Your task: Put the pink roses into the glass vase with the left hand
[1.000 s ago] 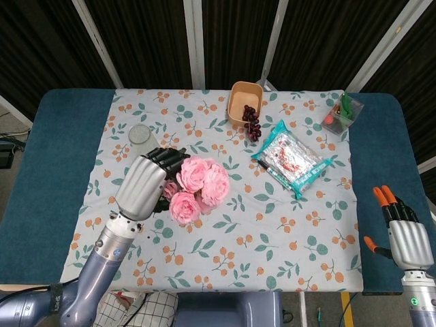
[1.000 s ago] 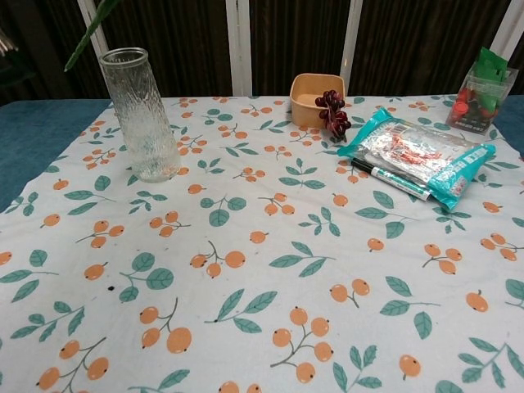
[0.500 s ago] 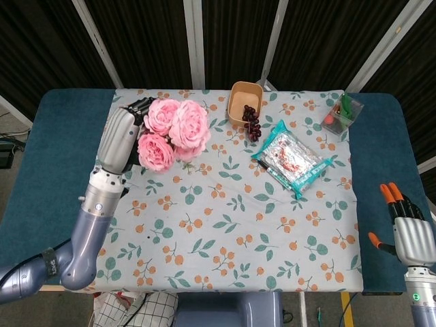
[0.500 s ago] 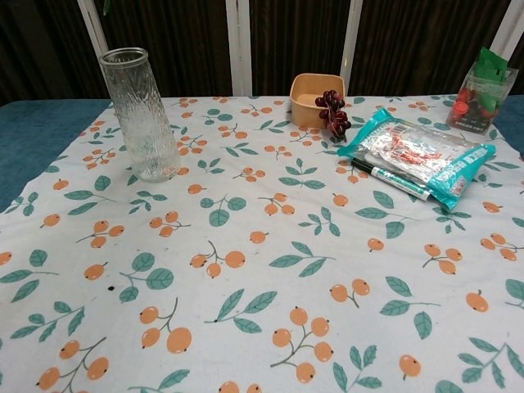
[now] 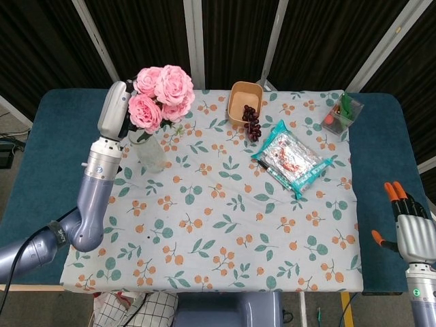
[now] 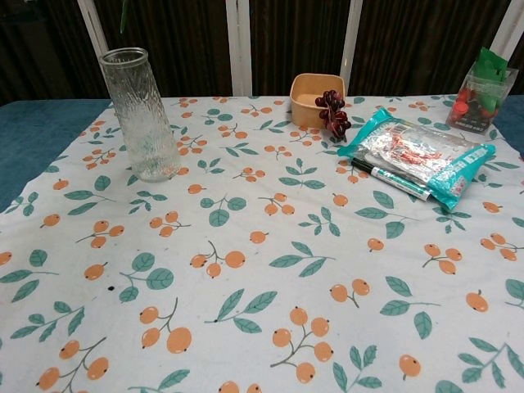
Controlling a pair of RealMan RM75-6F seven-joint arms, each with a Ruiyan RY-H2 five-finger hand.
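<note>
My left hand [image 5: 114, 109] holds the bunch of pink roses [image 5: 158, 93] high over the back left of the table. The blooms hang right above the glass vase [image 5: 151, 151], partly hiding its mouth in the head view. In the chest view the vase [image 6: 141, 114] stands upright and empty, and only a green stem tip [image 6: 125, 11] shows at the top edge above it. My right hand [image 5: 414, 232] hovers over the table's right edge, fingers apart, holding nothing.
A tan bowl [image 5: 244, 102] with dark grapes [image 5: 253, 124] sits at the back centre. A teal snack packet [image 5: 293, 159] with a black pen [image 6: 390, 182] against it lies to the right. A clear bag of red and green items [image 5: 343, 113] stands at the back right corner.
My left hand has lifted the roses from the table's left middle up and back, bringing them over the vase. The right hand stays in place.
</note>
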